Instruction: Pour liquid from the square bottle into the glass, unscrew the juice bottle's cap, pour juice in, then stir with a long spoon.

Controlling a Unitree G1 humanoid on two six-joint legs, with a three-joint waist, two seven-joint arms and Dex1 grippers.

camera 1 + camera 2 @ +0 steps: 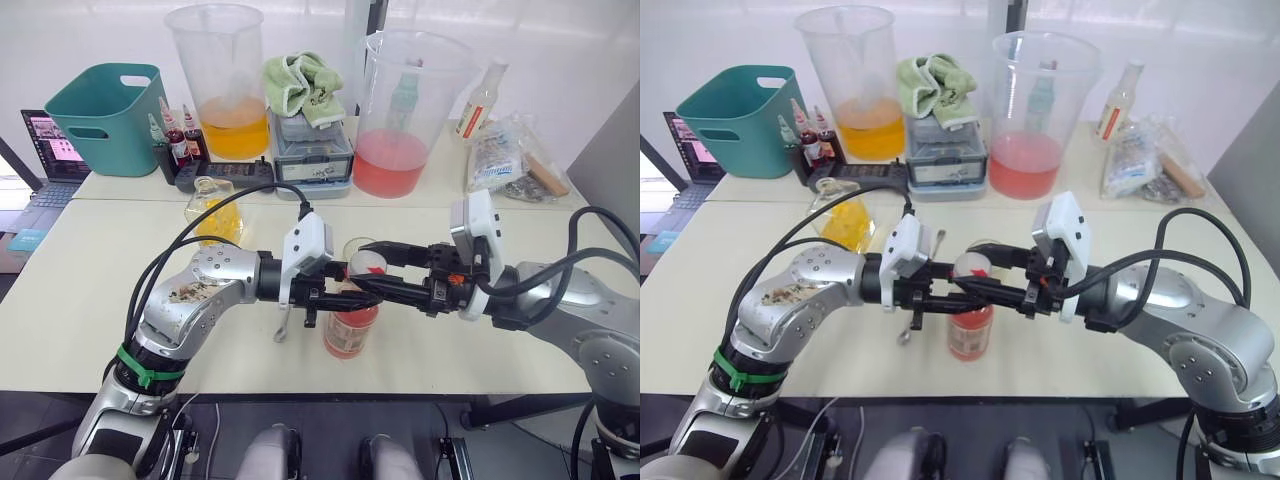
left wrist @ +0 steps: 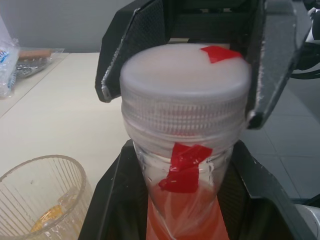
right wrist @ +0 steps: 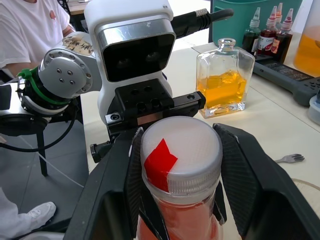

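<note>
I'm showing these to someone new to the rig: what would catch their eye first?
Both grippers meet at the front of the table on the juice bottle: the left gripper clamps its neck and the right gripper grips the white cap. Behind them, two big pitchers stand at the back, one of orange liquid, one of pink.

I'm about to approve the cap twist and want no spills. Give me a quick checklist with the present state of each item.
1. Left gripper holds the juice bottle by its neck: ok.
2. Right gripper fingers sit on either side of the cap: ok.
3. Cap on the bottle, not yet off: ok.
4. Juice bottle upright on the table: ok.
5. The glass stands beside the bottle, holding some yellow liquid: ok.
6. Square bottle stands upright, apart from both grippers: ok.
</note>
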